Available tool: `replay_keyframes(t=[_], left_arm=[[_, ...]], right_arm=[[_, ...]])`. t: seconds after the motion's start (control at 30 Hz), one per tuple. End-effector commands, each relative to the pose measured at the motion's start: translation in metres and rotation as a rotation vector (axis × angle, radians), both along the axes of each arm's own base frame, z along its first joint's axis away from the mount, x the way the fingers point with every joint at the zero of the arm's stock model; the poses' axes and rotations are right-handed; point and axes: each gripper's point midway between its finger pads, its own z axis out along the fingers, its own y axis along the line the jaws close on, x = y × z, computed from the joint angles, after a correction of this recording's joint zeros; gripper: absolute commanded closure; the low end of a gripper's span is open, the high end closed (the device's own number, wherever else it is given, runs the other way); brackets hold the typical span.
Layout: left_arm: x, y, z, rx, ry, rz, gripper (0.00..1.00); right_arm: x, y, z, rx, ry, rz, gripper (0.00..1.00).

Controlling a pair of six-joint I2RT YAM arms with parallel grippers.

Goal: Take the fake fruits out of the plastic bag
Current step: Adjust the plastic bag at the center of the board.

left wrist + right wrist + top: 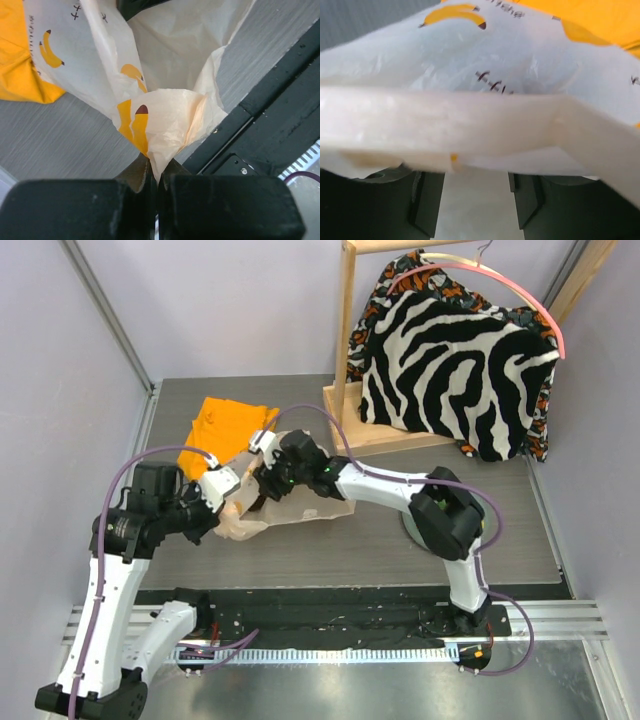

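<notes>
Left gripper (156, 170) clamps a gathered corner of the plastic bag (175, 60) at its fingertips, right gripper (476, 190) gapes behind film; limp, light, probably slippery, so pinch bunched folds.

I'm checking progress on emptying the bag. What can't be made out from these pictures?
Fruits: none shows in any view; the bag hides its inside, and the right arm covers much of it from above.
Right gripper: in the right wrist view a blurred fold of bag hides its fingertips, so any hold is unclear.
Bag's mouth: the left wrist view shows only the corner pinched by the left gripper; the rest leaves the top edge.
</notes>
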Motion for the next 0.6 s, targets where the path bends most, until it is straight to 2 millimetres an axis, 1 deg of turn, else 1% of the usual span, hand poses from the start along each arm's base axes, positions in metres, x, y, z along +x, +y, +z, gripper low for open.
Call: replay_keyframes(t=[0.0, 0.03, 0.07, 0.1, 0.13, 0.17, 0.2, 0.23, 0.27, 0.33, 0.47, 0.53, 0.57], left_arm=[[0.017, 0.008, 0.004, 0.026, -0.091, 0.053, 1.00], [0.019, 0.010, 0.003, 0.032, -0.101, 0.062, 1.00], [0.024, 0.011, 0.007, 0.035, -0.137, 0.072, 1.00], [0.027, 0.018, 0.005, 0.058, -0.162, 0.106, 1.00], [0.029, 0.020, 0.007, 0.065, -0.185, 0.116, 1.00], [0.033, 0.022, 0.010, 0.069, -0.215, 0.124, 1.00], [0.032, 0.024, 0.011, 0.077, -0.235, 0.128, 1.00], [0.032, 0.024, 0.008, 0.077, -0.234, 0.128, 1.00], [0.032, 0.024, 0.007, 0.075, -0.232, 0.126, 1.00], [0.031, 0.023, 0.007, 0.066, -0.225, 0.132, 1.00], [0.038, 0.028, 0.016, 0.076, -0.268, 0.170, 1.00], [0.038, 0.030, 0.017, 0.080, -0.277, 0.180, 1.00], [0.037, 0.030, 0.012, 0.077, -0.265, 0.185, 1.00]], right_arm=[[0.028, 0.040, 0.033, 0.120, -0.082, -0.057, 0.42], [0.030, 0.046, 0.030, 0.124, -0.095, -0.068, 0.40], [0.035, 0.047, 0.032, 0.127, -0.115, -0.105, 0.38], [0.037, 0.049, 0.034, 0.140, -0.118, -0.127, 0.36], [0.036, 0.052, 0.039, 0.160, -0.132, -0.134, 0.34], [0.040, 0.052, 0.039, 0.157, -0.141, -0.160, 0.29], [0.040, 0.053, 0.041, 0.159, -0.148, -0.164, 0.26], [0.037, 0.056, 0.040, 0.156, -0.148, -0.158, 0.23], [0.036, 0.057, 0.034, 0.145, -0.143, -0.154, 0.21], [0.034, 0.058, 0.035, 0.141, -0.146, -0.153, 0.20], [0.030, 0.052, 0.054, 0.149, -0.167, -0.150, 0.20], [0.027, 0.046, 0.051, 0.118, -0.165, -0.142, 0.20], [0.024, 0.041, 0.042, 0.096, -0.156, -0.143, 0.19]])
